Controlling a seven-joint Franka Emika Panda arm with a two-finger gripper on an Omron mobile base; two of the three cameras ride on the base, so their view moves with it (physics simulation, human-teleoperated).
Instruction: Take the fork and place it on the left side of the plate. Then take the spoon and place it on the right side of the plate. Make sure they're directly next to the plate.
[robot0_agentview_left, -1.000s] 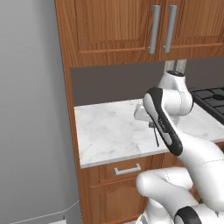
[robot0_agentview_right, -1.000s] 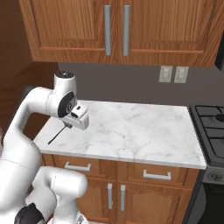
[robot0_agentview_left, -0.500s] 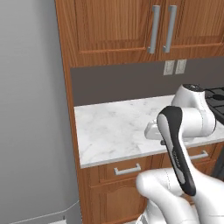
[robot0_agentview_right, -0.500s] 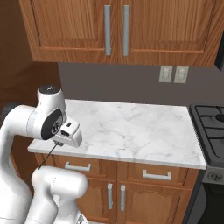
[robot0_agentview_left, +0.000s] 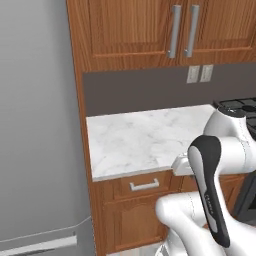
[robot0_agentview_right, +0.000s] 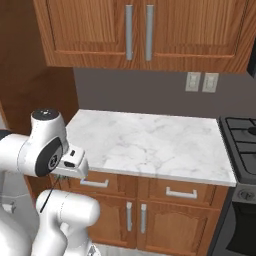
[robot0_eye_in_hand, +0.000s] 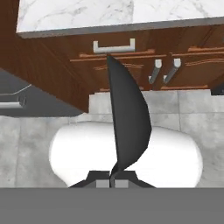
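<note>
The spoon (robot0_eye_in_hand: 127, 118) is held between closed fingers (robot0_eye_in_hand: 113, 181), its dark bowl standing out from the tips. It is carried below the bench's (robot0_agentview_right: 150, 142) front edge, before the wooden drawers (robot0_eye_in_hand: 113, 46), above the floor (robot0_eye_in_hand: 188, 109).

Ahead of me the white marble counter (robot0_agentview_right: 150, 142) sits on wooden drawers (robot0_agentview_right: 177, 192), its veined top beside the stove (robot0_agentview_right: 242, 145).
</note>
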